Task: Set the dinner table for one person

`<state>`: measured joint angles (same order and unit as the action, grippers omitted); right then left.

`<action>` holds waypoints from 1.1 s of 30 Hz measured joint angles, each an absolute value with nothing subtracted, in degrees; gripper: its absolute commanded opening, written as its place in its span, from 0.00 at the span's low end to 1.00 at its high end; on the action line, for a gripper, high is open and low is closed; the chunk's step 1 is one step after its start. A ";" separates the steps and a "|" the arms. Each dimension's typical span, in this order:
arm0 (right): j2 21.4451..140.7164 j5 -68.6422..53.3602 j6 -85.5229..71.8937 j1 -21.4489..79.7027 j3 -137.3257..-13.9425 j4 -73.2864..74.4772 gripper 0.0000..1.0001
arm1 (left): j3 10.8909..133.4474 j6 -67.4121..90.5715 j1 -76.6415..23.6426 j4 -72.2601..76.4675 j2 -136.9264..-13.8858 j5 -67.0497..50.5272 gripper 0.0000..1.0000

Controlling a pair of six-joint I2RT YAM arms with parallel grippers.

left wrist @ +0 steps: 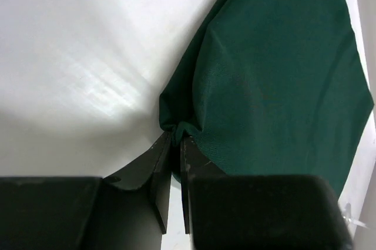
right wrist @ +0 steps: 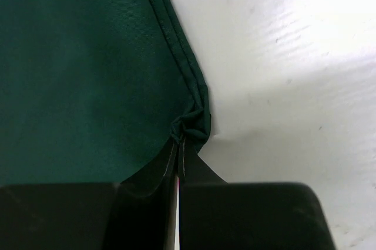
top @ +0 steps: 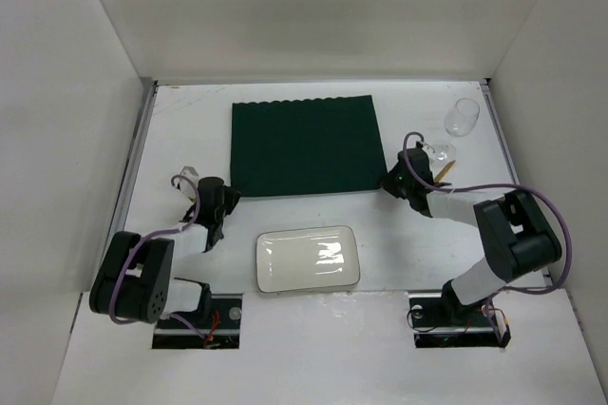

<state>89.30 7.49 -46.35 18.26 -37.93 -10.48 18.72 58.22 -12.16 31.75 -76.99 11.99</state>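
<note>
A dark green scallop-edged placemat (top: pixel 304 145) lies flat on the white dinner table (top: pixel 180 129) toward the back middle. My left gripper (top: pixel 228 198) is shut on the placemat's near left corner; the left wrist view shows the cloth (left wrist: pixel 276 74) bunched between the jaws of that gripper (left wrist: pixel 175 139). My right gripper (top: pixel 388 182) is shut on the near right corner; the right wrist view shows the hem (right wrist: pixel 88 74) pinched in that gripper (right wrist: pixel 180 141). A small white rectangular plate (top: pixel 307 259) lies in front of the placemat, between the arms.
A clear glass (top: pixel 463 117) lies at the back right. A second small clear item and a thin wooden stick (top: pixel 443 165) lie just behind my right wrist. A small clear item (top: pixel 185 178) sits beside my left wrist. Metal rails (top: pixel 138 153) run along both table sides.
</note>
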 measured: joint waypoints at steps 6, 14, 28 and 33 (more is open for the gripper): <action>85.91 7.73 -49.78 20.62 -32.12 -16.23 0.01 | 11.11 58.37 -11.11 32.29 -66.02 11.57 0.04; 78.67 8.99 -52.77 22.76 -26.24 -15.68 0.00 | 8.99 57.23 -10.98 26.81 -59.64 11.09 0.05; 66.94 12.71 -56.88 27.18 -20.60 -7.79 0.14 | 8.97 55.29 -11.97 10.07 -45.69 10.55 0.12; 66.24 15.40 -57.08 27.44 -20.62 -5.21 0.57 | 9.04 54.35 -12.19 0.62 -37.15 12.29 0.47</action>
